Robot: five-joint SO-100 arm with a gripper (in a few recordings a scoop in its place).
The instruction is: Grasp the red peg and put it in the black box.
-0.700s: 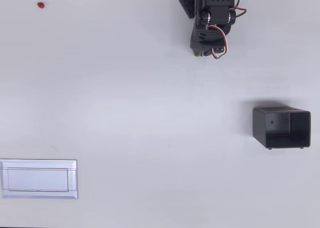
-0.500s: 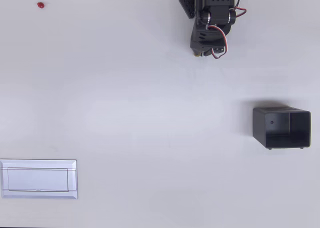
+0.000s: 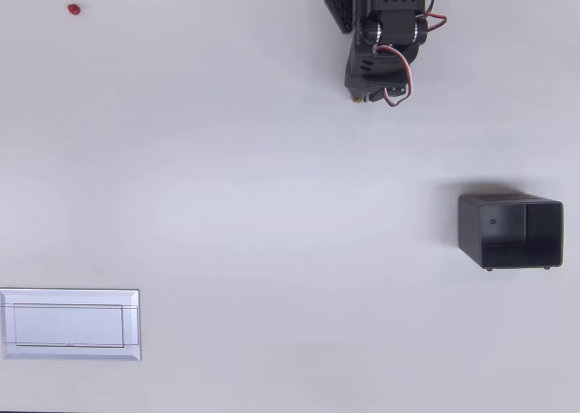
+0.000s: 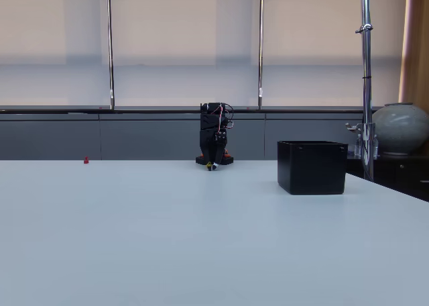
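Observation:
The red peg (image 3: 73, 9) is a tiny red dot lying at the far top left of the white table in the overhead view, and far left near the back edge in the fixed view (image 4: 86, 160). On the right stands the black box (image 3: 510, 231), with its opening up and nothing inside (image 4: 312, 166). The black arm is folded up at the top middle. Its gripper (image 3: 362, 94) points down at the table just in front of the base (image 4: 212, 165). The fingers meet in one narrow tip and look shut on nothing. The gripper is far from both peg and box.
A flat white rectangular cover panel is set into the table at the lower left of the overhead view. Behind the table in the fixed view are a grey wall ledge, metal poles (image 4: 364, 78) and a round vase (image 4: 401, 128) at the right.

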